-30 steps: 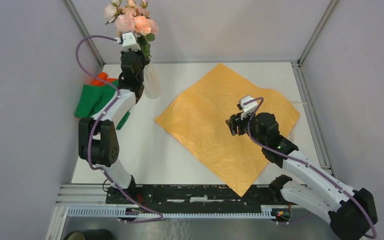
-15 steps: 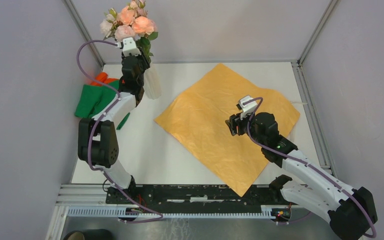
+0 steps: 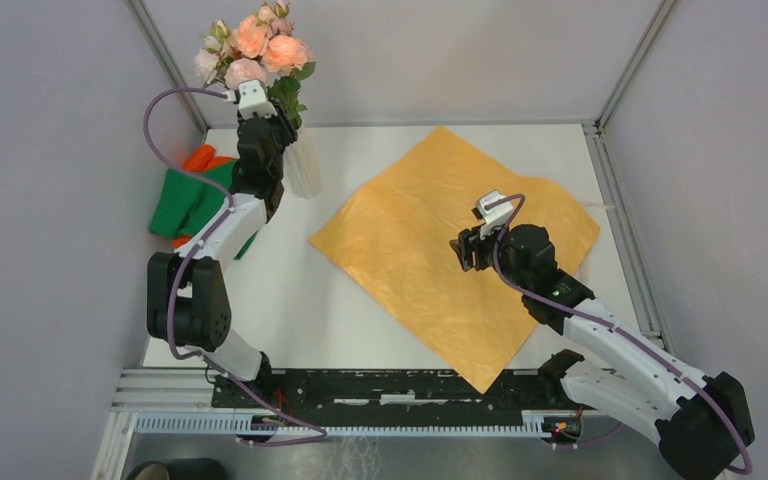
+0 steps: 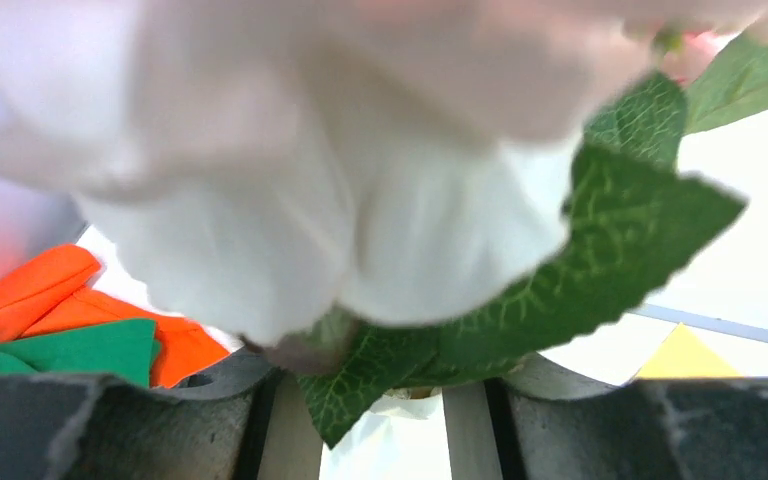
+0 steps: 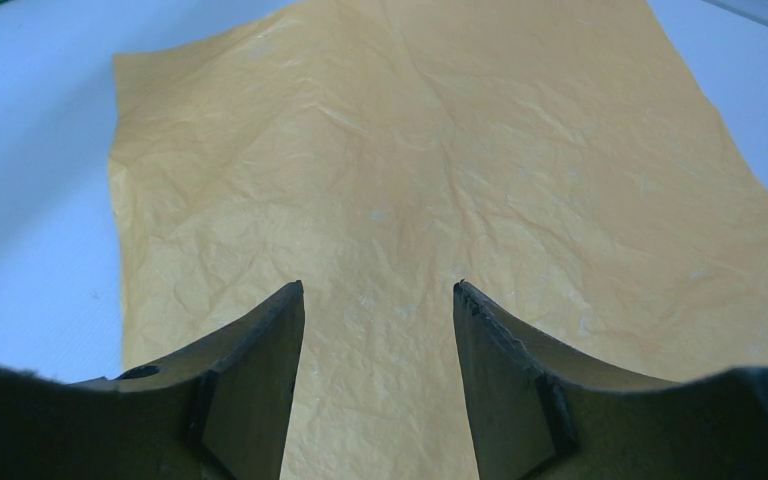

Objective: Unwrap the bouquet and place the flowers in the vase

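L pincer point(image 3: 272, 122) now parted, flowers point(image 3: 255, 45) seemingly loosed in vase point(image 3: 307, 168); R pincer point(image 5: 378, 300) open, empty over paper point(image 3: 430, 250). Task near done.

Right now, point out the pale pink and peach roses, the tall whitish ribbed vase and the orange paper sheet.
pale pink and peach roses point(image 3: 252, 38): top view, on a peach bloom.
tall whitish ribbed vase point(image 3: 307, 172): top view, on its body.
orange paper sheet point(image 3: 400, 225): top view, bare middle.

My white table point(image 3: 290, 300) holds a flat orange paper point(image 3: 440, 250), green and orange cloths point(image 3: 188, 195) on my left, and a vase point(image 3: 306, 168).
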`<state>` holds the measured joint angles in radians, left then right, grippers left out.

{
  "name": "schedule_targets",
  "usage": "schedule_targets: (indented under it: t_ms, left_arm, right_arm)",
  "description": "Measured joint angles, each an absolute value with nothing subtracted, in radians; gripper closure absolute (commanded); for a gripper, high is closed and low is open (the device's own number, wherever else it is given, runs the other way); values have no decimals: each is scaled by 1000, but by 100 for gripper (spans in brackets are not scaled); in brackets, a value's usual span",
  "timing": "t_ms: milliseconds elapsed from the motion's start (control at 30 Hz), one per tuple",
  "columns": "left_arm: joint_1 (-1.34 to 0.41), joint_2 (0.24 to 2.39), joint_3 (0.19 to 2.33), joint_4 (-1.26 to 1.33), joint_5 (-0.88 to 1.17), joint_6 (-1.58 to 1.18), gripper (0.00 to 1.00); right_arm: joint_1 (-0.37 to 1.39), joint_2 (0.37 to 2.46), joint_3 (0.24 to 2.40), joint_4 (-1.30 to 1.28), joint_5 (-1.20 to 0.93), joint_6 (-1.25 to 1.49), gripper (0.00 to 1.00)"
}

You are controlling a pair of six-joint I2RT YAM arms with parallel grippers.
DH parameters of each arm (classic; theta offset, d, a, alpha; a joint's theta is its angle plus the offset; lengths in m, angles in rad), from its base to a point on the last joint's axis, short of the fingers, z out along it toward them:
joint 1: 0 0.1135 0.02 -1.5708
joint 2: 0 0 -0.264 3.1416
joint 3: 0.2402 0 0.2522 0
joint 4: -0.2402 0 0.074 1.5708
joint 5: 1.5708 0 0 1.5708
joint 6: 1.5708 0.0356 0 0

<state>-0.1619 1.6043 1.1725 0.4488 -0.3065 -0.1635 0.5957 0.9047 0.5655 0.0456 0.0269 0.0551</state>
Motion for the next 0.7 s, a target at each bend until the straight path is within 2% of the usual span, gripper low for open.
schedule_targets:
  t_ms: [100,200,300,700]
  left_arm:
    - [-162,1573,1160,445,-295,-170,50]
    - [-162,1542,1146,438,-280,-171,35]
    - [-162,1510,1129,421,-260,-190,26]
    - [-169,1448,1024,392,-226,-227,25]
  right_arm:
    - [596,905,566,46,27,55,38]
    - [596,911,566,51,26,56,38]
    - [596,914,564,52,23,57,38]
    - [596,915,554,69,10,67,38]
